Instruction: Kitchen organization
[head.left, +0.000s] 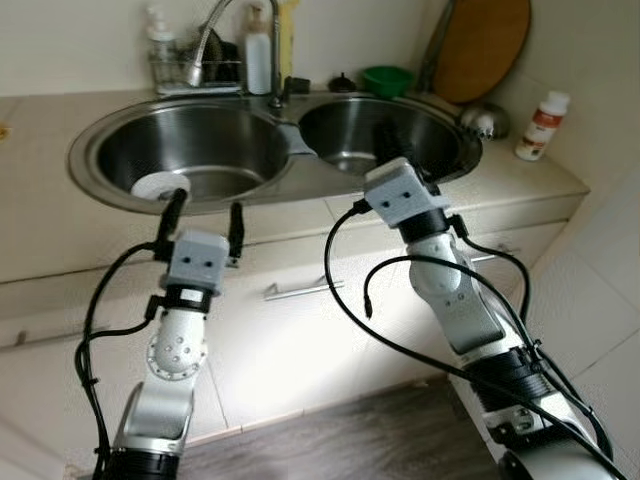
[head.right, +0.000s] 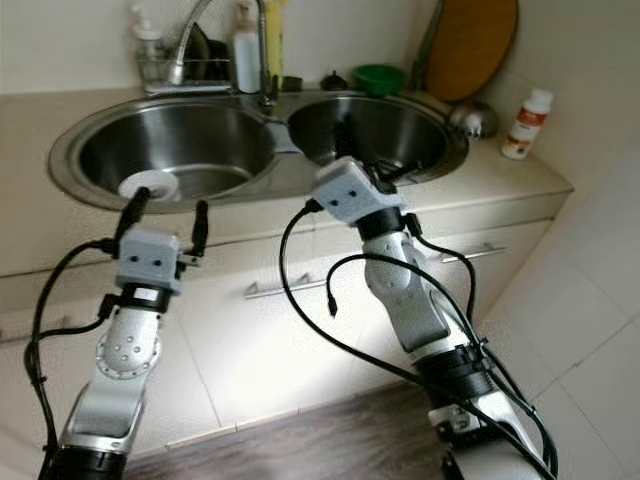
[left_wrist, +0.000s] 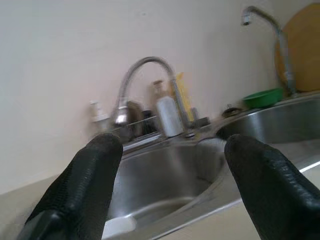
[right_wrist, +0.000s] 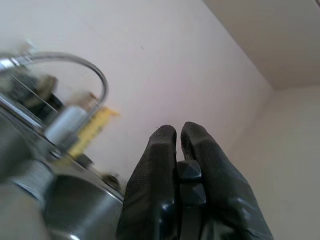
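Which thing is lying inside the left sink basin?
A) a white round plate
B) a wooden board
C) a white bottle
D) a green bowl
A: a white plate lies in the left basin, just ahead of the left gripper, whose fingers stand apart.

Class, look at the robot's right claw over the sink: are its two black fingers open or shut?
Shut. In the right wrist view the right claw has both fingertips pressed together with nothing between them.
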